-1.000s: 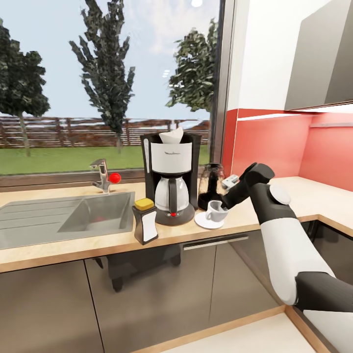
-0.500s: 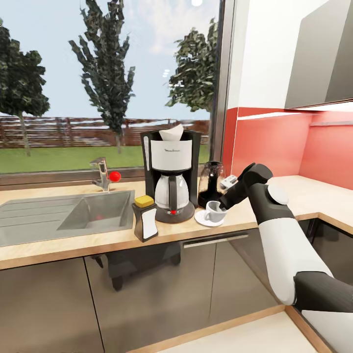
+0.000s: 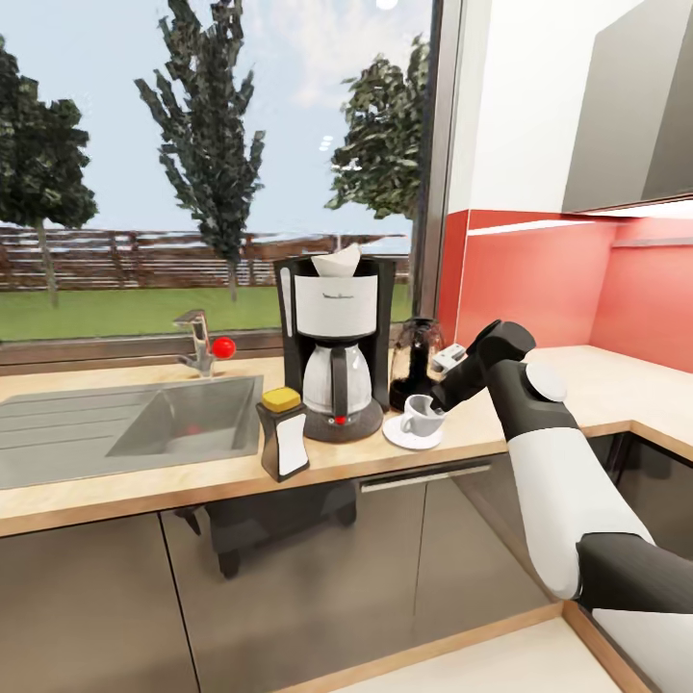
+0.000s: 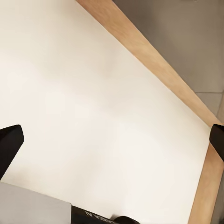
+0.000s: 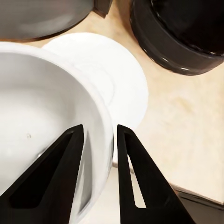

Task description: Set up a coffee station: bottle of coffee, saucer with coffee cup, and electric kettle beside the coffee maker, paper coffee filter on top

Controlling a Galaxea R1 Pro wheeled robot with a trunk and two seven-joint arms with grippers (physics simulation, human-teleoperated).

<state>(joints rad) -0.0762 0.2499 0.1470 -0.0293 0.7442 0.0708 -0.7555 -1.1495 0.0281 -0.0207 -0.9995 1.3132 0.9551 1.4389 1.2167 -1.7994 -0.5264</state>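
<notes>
On the kitchen countertop (image 3: 115, 486) stands the coffee maker (image 3: 332, 356), with the paper coffee filter (image 3: 337, 262) on top. The bottle of coffee (image 3: 283, 433) stands at its front left. To its right lies the saucer (image 3: 399, 438) (image 5: 126, 79) with the coffee cup (image 3: 418, 414) (image 5: 42, 116) on it. The electric kettle (image 3: 416, 358) (image 5: 186, 37) stands just behind. My right gripper (image 3: 438, 404) (image 5: 100, 172) is shut on the cup's wall, one finger inside and one outside. Over pale floor, my left gripper (image 4: 113, 142) is open and holds nothing.
A grey sink (image 3: 144, 423) with a tap (image 3: 199, 345) lies left of the coffee maker. A red backsplash (image 3: 539, 289) and dark wall cabinets (image 3: 635, 106) are at the right, where the worktop turns a corner. Dark cabinet fronts (image 3: 289, 577) run below.
The head view has shifted slightly. My right gripper stays on the cup at the saucer, with almost no movement.
</notes>
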